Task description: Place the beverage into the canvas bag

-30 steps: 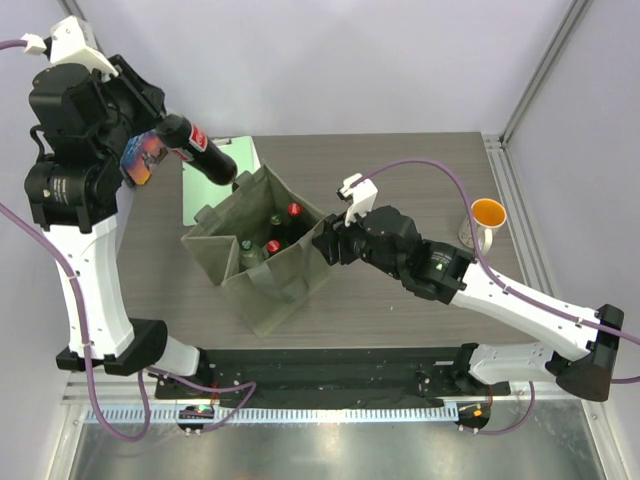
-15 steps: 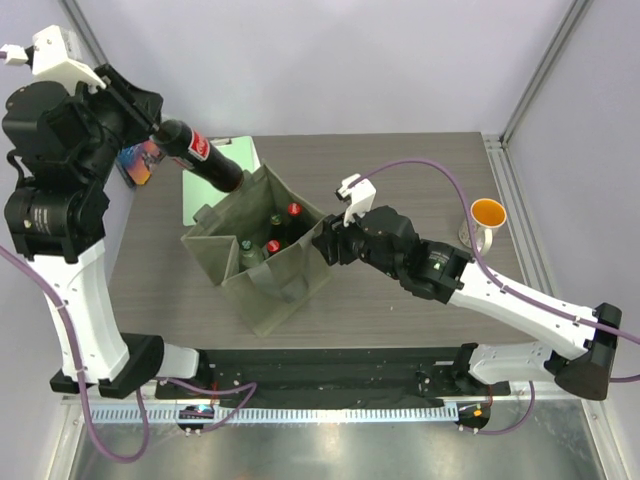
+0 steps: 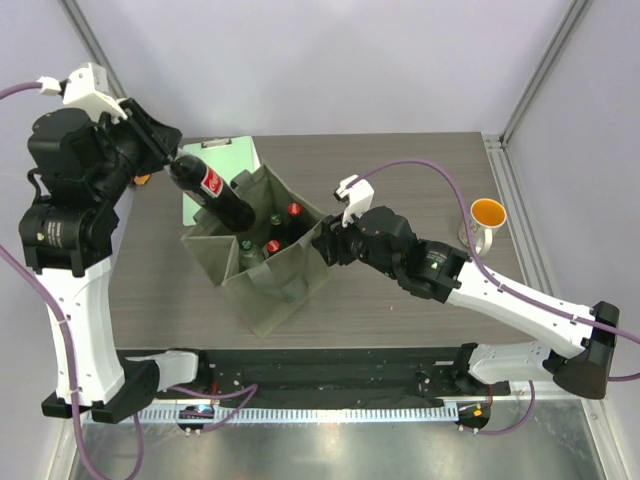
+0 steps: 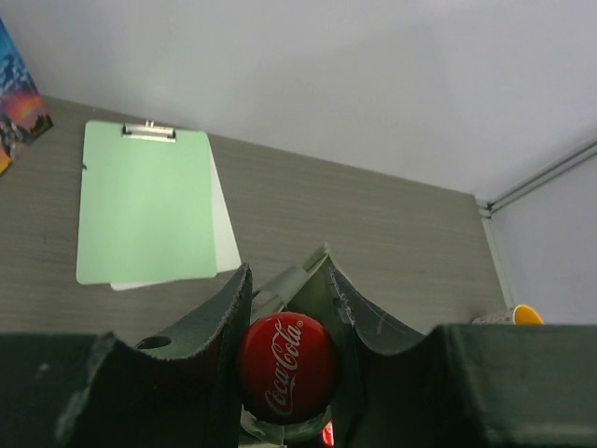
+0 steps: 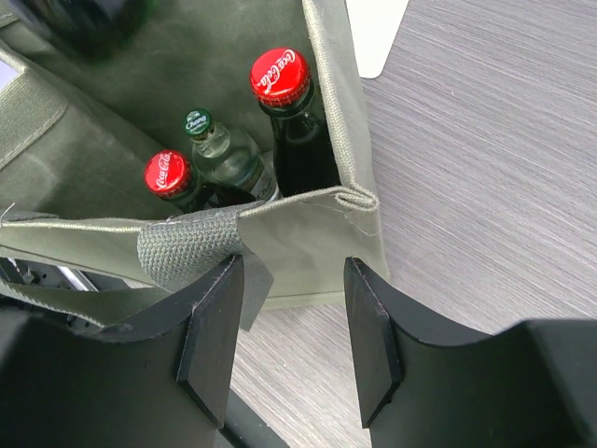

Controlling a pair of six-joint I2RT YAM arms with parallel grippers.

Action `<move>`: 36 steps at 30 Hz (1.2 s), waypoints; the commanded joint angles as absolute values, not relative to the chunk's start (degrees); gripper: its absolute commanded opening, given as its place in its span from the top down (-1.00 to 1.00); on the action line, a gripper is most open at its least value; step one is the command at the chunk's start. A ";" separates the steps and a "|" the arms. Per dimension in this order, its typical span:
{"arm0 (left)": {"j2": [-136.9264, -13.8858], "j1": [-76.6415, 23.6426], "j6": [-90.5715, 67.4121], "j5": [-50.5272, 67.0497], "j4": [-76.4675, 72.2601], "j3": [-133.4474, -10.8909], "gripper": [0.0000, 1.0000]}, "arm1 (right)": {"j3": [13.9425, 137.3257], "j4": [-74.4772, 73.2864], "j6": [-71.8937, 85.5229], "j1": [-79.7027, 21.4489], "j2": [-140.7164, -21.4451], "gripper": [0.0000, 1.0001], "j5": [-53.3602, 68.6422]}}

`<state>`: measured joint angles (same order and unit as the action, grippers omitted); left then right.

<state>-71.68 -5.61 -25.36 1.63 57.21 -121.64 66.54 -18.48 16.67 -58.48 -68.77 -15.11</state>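
My left gripper (image 3: 172,163) is shut on a dark cola bottle (image 3: 212,191) with a red label, held tilted, its bottom end over the far-left rim of the olive-grey canvas bag (image 3: 285,290). In the left wrist view the bottle's red cap (image 4: 286,365) sits between my fingers, above the bag's opening. The bag holds four bottles: two red-capped (image 5: 280,77) and two green-capped (image 5: 198,123). My right gripper (image 5: 291,331) is part open, just outside the bag's right wall near a strap handle (image 5: 187,247), touching nothing.
A mint-green clipboard (image 3: 205,180) lies on the table behind the bag, also in the left wrist view (image 4: 145,201). A white mug with orange inside (image 3: 487,220) stands at the right. A colourful card (image 4: 19,103) lies at the far left.
My left arm has swung the bottle down and right, so its bottom end now reaches the bag's far-left rim. The right arm has stayed still.
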 commanded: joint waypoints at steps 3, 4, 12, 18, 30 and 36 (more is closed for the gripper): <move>-66.27 -5.80 -28.04 3.69 40.26 -116.55 1.00 | 68.99 -17.58 17.58 -58.54 -67.59 -0.04 -16.00; -65.92 -5.80 -27.69 3.60 40.17 -116.02 0.99 | 68.73 -17.58 17.67 -58.54 -67.24 -0.04 -16.17; -64.25 -5.80 -25.49 2.03 43.14 -111.53 1.00 | 68.12 -17.93 17.84 -58.54 -65.22 -0.05 -17.49; -65.39 -5.80 -23.47 2.11 49.73 -112.94 1.00 | 68.03 -17.93 17.40 -58.54 -65.30 -0.04 -17.58; -62.93 -5.89 -18.46 -2.20 54.93 -106.09 1.00 | 67.59 -17.84 16.88 -58.53 -63.90 -0.05 -18.11; -60.91 -5.89 -16.97 -2.37 54.58 -99.95 1.00 | 68.20 -17.75 17.14 -58.54 -64.60 -0.05 -17.84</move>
